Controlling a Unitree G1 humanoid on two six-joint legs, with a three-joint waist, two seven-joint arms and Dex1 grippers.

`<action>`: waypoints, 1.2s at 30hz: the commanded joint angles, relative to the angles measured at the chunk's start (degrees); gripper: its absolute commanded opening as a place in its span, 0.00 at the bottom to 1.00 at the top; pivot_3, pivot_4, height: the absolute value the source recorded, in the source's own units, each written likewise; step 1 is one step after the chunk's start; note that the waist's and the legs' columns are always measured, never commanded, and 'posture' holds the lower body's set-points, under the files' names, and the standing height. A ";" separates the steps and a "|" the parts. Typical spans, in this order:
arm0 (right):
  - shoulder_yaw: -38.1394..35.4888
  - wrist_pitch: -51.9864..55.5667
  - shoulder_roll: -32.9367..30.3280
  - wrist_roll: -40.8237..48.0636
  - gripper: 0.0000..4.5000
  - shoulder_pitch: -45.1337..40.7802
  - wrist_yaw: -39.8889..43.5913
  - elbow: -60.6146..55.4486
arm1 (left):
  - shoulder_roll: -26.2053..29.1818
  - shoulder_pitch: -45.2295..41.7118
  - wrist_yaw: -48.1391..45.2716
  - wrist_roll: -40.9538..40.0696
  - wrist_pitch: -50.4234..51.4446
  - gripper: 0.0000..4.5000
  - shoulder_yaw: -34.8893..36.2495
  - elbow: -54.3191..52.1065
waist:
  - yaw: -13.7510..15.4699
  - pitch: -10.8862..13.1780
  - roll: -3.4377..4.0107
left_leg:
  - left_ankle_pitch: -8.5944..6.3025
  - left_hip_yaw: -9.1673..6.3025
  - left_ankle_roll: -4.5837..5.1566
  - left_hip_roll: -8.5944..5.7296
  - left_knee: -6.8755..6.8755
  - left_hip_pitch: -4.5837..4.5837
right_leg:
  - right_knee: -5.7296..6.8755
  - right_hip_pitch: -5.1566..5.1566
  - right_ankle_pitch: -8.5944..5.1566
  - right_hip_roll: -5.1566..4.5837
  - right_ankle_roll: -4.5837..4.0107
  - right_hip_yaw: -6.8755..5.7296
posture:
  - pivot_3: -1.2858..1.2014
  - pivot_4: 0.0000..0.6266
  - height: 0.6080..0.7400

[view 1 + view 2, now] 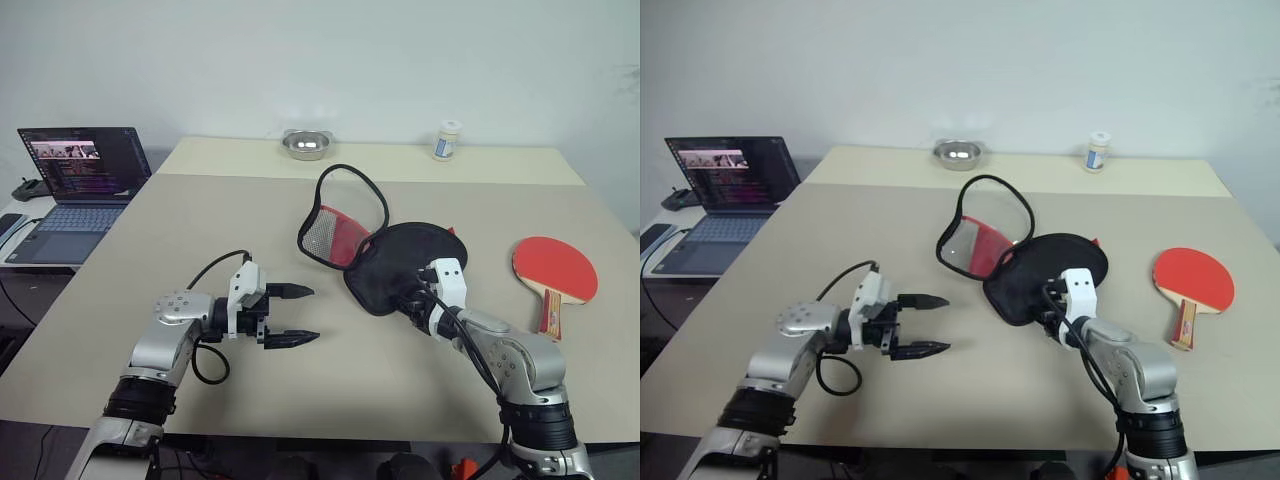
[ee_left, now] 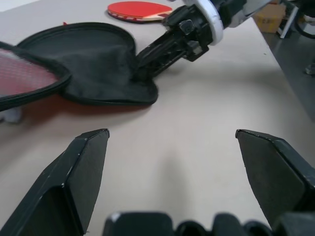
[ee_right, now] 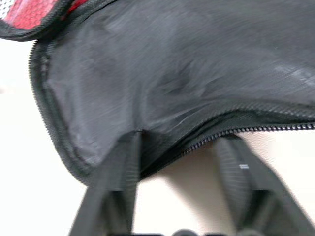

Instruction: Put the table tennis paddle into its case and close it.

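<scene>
Two grippers are working low in the frame, nearest the camera. At lower left, the left gripper (image 1: pixel 290 315) is hovering over bare table (image 1: pixel 150 230) with its fingers spread wide, gripping nothing, pointing toward the middle of the picture. At lower right of centre, the right gripper (image 1: pixel 408 303) is reaching into the near edge of the case (image 1: pixel 405 262); in the right wrist view its two fingers are straddling the zipped rim, one finger (image 3: pixel 115 182) going under the black fabric and the other (image 3: pixel 236 172) lying outside it, with a gap between them. Whether the fabric is firmly pinched cannot be told.

A little farther up, the case is lying open at mid-frame, black face flat on the table, red mesh flap (image 1: pixel 335 235) standing up on its left, with a black loop arching above it. The table tennis paddle (image 1: pixel 553 270) is lying at the right edge, red face up, handle pointing toward the bottom of the frame, well apart from the case and beside the right arm, untouched by either gripper.

Likely trouble: a thin bite on soft fabric may be slipping off, or a pull may be dragging the whole pouch and folding its mouth shut. The standing flap may also be flopping over the opening.
</scene>
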 commanded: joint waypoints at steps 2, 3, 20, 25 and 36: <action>-4.48 2.91 -2.96 2.99 0.11 -0.97 2.49 -2.44 | -0.39 0.30 0.60 -1.16 0.86 1.00 -0.11 -5.02 | 0.19 0.00 0.00 | 0.00 0.00 0.00 0.00 0.00 0.00 | 0.00 0.00 0.00 0.00 0.00 0.00 | 0.52 0.24 1.00; -5.18 3.80 -4.29 3.56 0.03 -0.90 3.39 -2.83 | -0.46 0.23 0.54 -1.31 1.20 1.00 -0.25 -5.58 | 0.24 0.01 0.00 | 0.00 0.00 0.00 0.00 0.00 0.00 | -0.01 0.00 0.00 0.00 0.00 0.00 | 0.52 0.24 1.00; -12.84 15.25 -23.84 11.94 0.01 4.78 14.79 -9.50 | 0.73 -2.44 0.52 -3.93 8.26 1.00 -1.27 -13.58 | 0.56 0.11 0.04 | -0.01 -0.01 0.02 -0.01 0.00 -0.04 | -0.07 0.02 -0.01 0.00 0.01 -0.01 | 0.52 0.24 1.00; -12.52 13.88 -29.16 11.79 0.01 6.48 17.98 -7.92 | 0.44 -3.22 1.56 -4.37 10.49 1.00 -1.64 -15.21 | 0.59 0.12 0.03 | -0.01 -0.02 0.02 -0.02 0.01 -0.02 | -0.07 0.04 -0.02 0.01 0.03 -0.01 | 0.52 0.24 1.00; -7.87 7.43 -38.13 8.30 0.01 4.93 24.84 0.30 | -0.08 -4.20 3.06 -4.64 13.18 1.00 -2.22 -17.06 | 0.61 0.16 -0.02 | -0.01 -0.01 0.02 -0.03 0.01 -0.03 | -0.09 0.04 -0.03 0.03 0.06 -0.01 | 0.52 0.24 1.00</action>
